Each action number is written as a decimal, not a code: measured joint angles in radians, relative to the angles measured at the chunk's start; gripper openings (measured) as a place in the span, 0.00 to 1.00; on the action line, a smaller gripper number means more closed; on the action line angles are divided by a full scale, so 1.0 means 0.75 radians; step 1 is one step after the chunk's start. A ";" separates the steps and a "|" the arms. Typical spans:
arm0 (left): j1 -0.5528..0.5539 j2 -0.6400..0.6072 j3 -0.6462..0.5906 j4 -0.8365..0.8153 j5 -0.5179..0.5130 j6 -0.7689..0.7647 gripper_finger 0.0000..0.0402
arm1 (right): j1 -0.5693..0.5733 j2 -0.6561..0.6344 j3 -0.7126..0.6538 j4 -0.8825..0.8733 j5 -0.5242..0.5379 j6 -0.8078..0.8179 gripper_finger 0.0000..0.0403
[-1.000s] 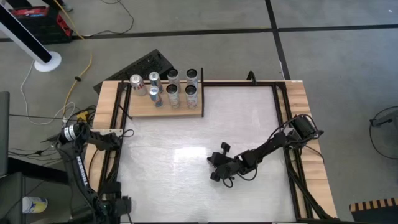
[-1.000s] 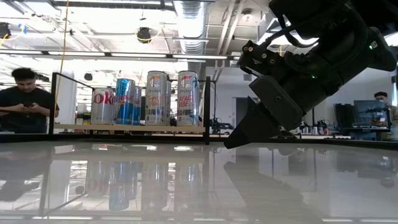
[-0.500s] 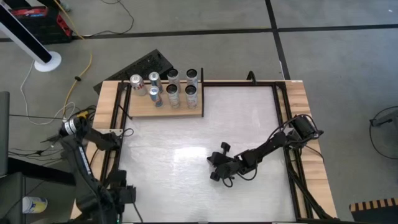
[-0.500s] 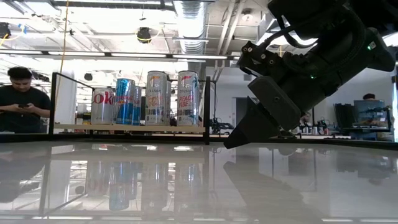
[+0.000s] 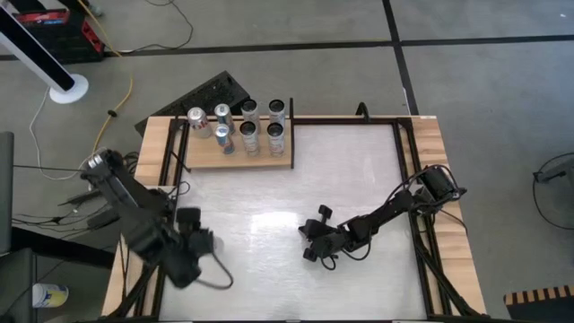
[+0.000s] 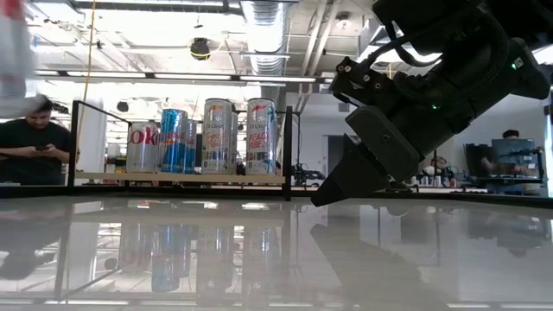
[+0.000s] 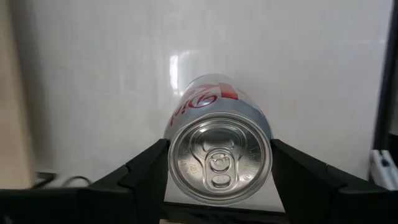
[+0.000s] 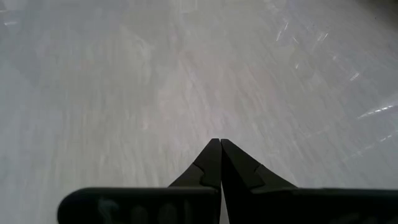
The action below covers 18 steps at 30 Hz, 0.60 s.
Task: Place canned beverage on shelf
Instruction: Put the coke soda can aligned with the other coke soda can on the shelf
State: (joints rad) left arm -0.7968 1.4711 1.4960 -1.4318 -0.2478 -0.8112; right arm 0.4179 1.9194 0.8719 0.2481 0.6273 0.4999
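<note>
**Over the counter's near-left corner, a can in the left pincer**

From above, the left arm reaches in over the white counter [image 5: 269,188] from its left edge, bent at the elbow, its left pincer [image 5: 190,244] high over the near-left part. The right arm lies stretched across from the right edge, its right pincer [image 5: 311,242] resting near mid-counter, well apart from the left one. Far beyond both, at the back-left, the shelf [image 5: 256,161] carries seven upright cans [image 5: 249,131] in two rows, inside a thin black frame.

At counter level, the right pincer [image 6: 324,197] points its tip down onto the glossy surface. Behind it the shelf [image 6: 177,177] shows its cans [image 6: 216,136] side by side. A person [image 6: 30,151] stands in the room beyond.

Through the left wrist camera, the dark fingers [image 7: 144,165] clamp a silver-and-red canned beverage [image 7: 219,155] from both sides, its pull-tab top facing the lens, white counter past it.

Through the right wrist camera, the two fingertips [image 8: 211,163] meet, closed on nothing, over bare counter.
</note>
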 joint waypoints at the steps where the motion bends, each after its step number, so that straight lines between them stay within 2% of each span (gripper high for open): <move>1: 0.035 -0.018 0.000 -0.006 -0.001 0.038 0.57 | 0.000 0.000 0.000 0.000 0.000 0.000 0.07; 9: 0.358 -0.142 0.000 -0.057 -0.014 0.376 0.57 | 0.000 0.000 0.000 0.000 0.000 -0.019 0.07; 18: 0.833 -0.282 0.000 -0.111 0.072 0.769 0.57 | -0.001 0.000 0.000 -0.006 -0.001 -0.044 0.07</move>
State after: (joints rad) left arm -0.1720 1.2596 1.4960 -1.5146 -0.1940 -0.2347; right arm 0.4171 1.9194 0.8719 0.2436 0.6270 0.4668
